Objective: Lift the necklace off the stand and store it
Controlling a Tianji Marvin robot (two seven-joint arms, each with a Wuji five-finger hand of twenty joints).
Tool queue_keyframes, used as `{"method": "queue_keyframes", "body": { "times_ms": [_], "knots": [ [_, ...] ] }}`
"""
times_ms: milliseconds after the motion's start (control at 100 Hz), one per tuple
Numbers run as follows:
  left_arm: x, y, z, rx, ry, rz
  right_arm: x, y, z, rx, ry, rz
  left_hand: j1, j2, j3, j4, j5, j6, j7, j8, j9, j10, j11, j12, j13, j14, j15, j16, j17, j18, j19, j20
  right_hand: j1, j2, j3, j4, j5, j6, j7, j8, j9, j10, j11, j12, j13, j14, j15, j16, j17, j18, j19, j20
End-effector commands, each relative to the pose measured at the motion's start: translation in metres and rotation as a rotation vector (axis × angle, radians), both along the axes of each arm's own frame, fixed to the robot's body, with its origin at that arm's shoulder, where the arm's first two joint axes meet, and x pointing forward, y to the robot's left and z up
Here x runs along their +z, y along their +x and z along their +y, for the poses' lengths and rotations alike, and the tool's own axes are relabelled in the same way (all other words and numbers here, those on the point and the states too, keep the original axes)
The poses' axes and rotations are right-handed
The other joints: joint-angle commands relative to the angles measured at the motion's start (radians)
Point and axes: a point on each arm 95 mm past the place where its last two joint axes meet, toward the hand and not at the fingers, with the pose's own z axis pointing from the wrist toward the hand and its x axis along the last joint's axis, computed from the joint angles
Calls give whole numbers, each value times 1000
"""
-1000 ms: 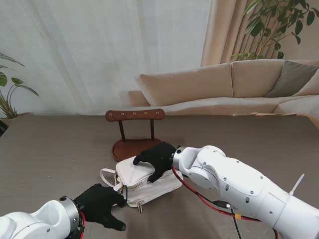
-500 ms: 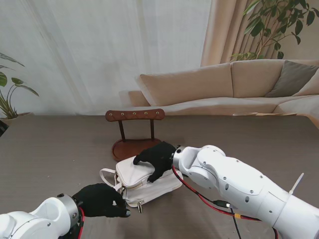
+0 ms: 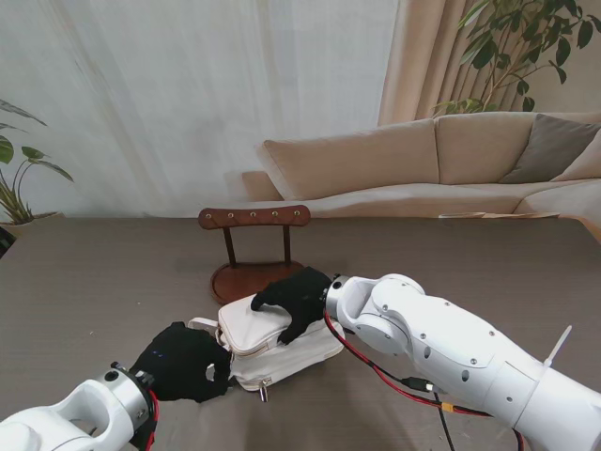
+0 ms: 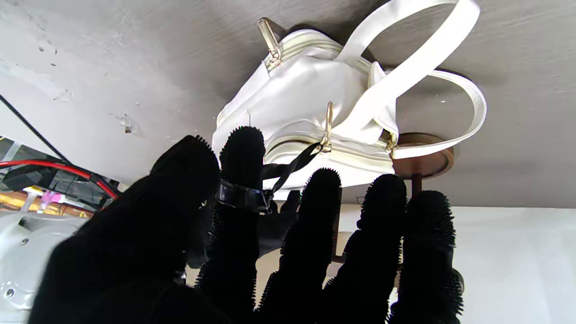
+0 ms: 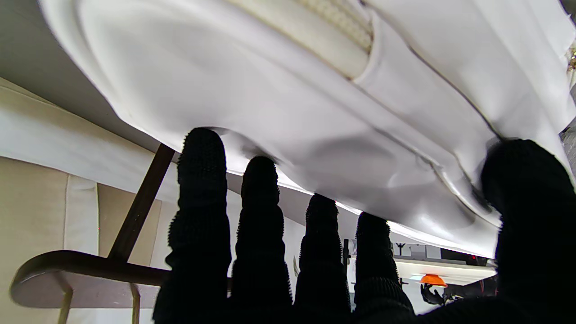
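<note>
Stand view: white handbag (image 3: 272, 346) on table (image 3: 94, 282), wooden necklace stand (image 3: 254, 246) at its 12 o'clock; I see no necklace. Right hand (image 3: 296, 299) fingers clamped over bag top. Left hand (image 3: 183, 362) at bag's 8 o'clock; its wrist view shows black zipper strap (image 4: 288, 168) looped on finger (image 4: 240, 153), fingers loosely extended

Bare table (image 3: 84, 282) leftward; wooden stand (image 3: 254, 246) close behind white bag (image 3: 282, 348).

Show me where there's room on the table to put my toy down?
Bare table lies left of the wooden stand, toward the plant, and right of it, toward the sofa. It's crowded in the middle: the white bag sits against the stand, with the left robot hand and right robot hand on it.
</note>
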Motion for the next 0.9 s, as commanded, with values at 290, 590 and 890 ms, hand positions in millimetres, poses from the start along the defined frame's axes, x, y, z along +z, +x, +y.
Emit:
{"method": "queue_keyframes", "body": {
  "times_ms": [290, 590, 890],
  "knots": [
    [-3, -7, -1, 20, 63, 54, -42, -7, -22, -33, -107, 78, -218, 0, 63, 19, -484, 214, -466, 0, -265, 22, -37, 23, -190, 23, -76, -95, -136, -36, -165, 19, 32, 87, 69, 42, 232, 34, 186, 96, 133, 37, 111, 53, 39, 35, 16, 17, -474, 3, 15, -19],
    [-2, -9, 1, 53, 70, -26, -42, -9, -21, -28, -109, 81, -243, 96, -32, 25, -563, 231, -669, -170, -339, 49, -78, -16, -229, 34, -89, -109, -158, -41, -211, 20, 33, 91, 69, 43, 232, 35, 187, 97, 133, 38, 112, 53, 42, 34, 16, 18, -473, 4, 15, -19],
    [1, -8, 5, 81, -9, -67, -43, -10, -20, -25, -105, 83, -244, 186, -159, 53, -488, 227, -621, -141, -325, 54, -79, -24, -274, 41, -103, -121, -179, -38, -252, 6, 0, 73, 80, 44, 224, 31, 182, 95, 128, 46, 111, 53, 39, 36, 14, 18, -473, 8, 16, -19]
  ]
}}
